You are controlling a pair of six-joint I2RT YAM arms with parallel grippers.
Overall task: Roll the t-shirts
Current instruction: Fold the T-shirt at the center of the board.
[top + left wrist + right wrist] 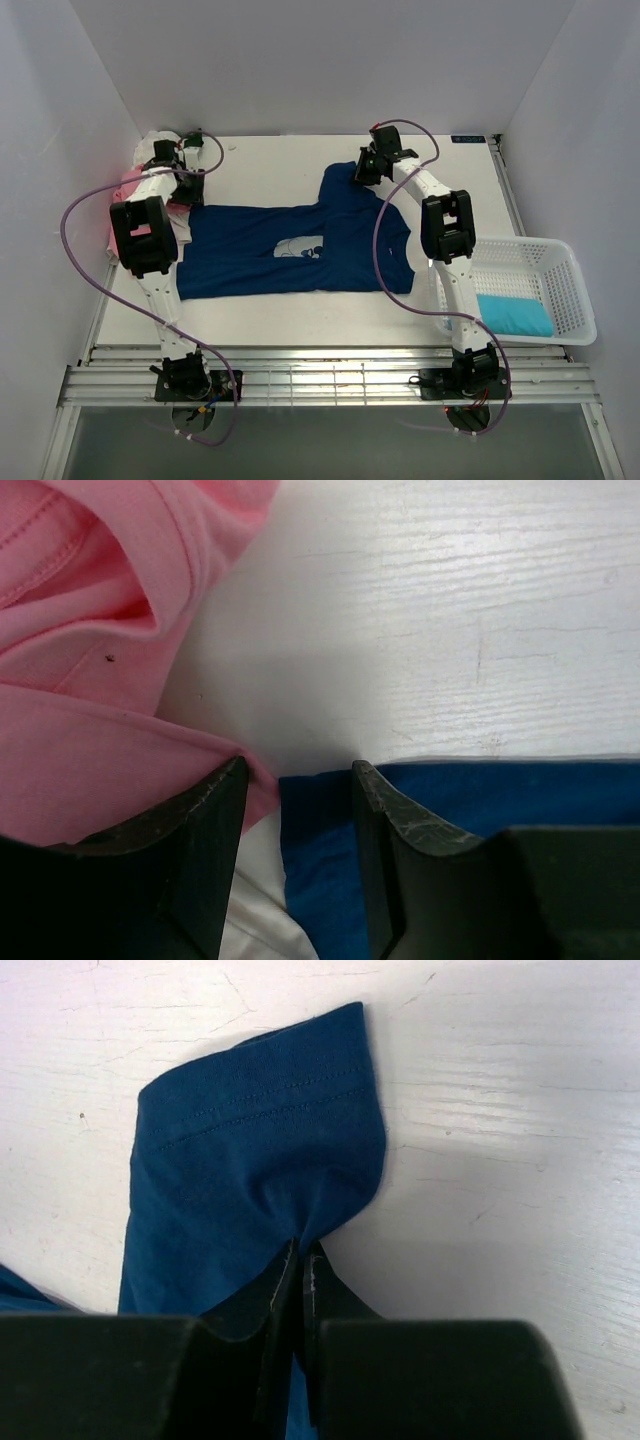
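Black right pincer (302,1250) pinches double-stitched sleeve of dark blue t-shirt (250,1160).

There's the spread t-shirt (290,250), flat across the middle of the table (300,315), with one sleeve (260,1130) reaching to the far side and the right gripper (303,1250) on it. Far left, a heap of t-shirts (130,185) touches its corner, and the left gripper (300,770) is over that spot. Off to the right is the basket (565,255), with a folded t-shirt (513,315) inside.
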